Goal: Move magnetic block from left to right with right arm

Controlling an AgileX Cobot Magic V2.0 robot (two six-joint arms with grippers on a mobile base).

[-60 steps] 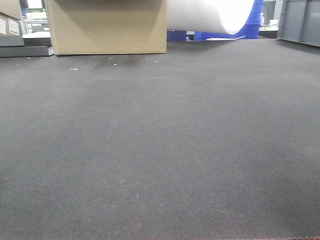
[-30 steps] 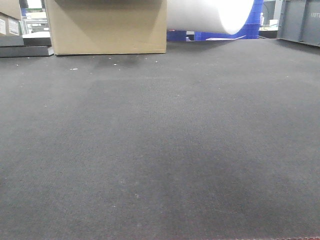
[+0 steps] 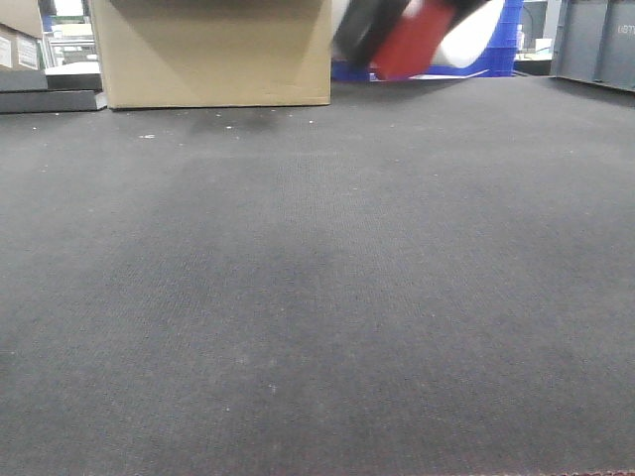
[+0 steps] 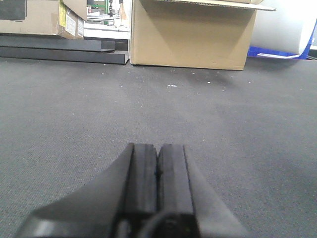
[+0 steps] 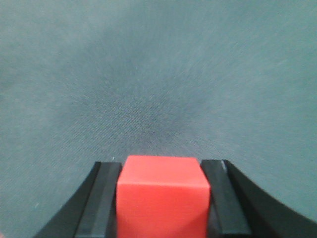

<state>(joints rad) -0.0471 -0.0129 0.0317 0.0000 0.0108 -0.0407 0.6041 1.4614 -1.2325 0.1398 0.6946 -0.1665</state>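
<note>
Your left gripper (image 4: 158, 163) has its two black fingers pressed flat together with nothing between them, well above the grey mat (image 4: 74, 124), pointing at the cardboard box (image 4: 190, 34). Over on the right wrist view, the block (image 5: 161, 196) sits squarely between the right gripper's (image 5: 161, 198) fingers (image 5: 104, 198), both pads touching its sides, so it's clamped and held above the mat. It's a cube, so no real long axis; one flat face looks straight at the camera. Its lower part is cut off by the frame. In the front view you only get a blurred red-and-black smear (image 3: 412, 40) at the top edge, well above the mat.
</note>
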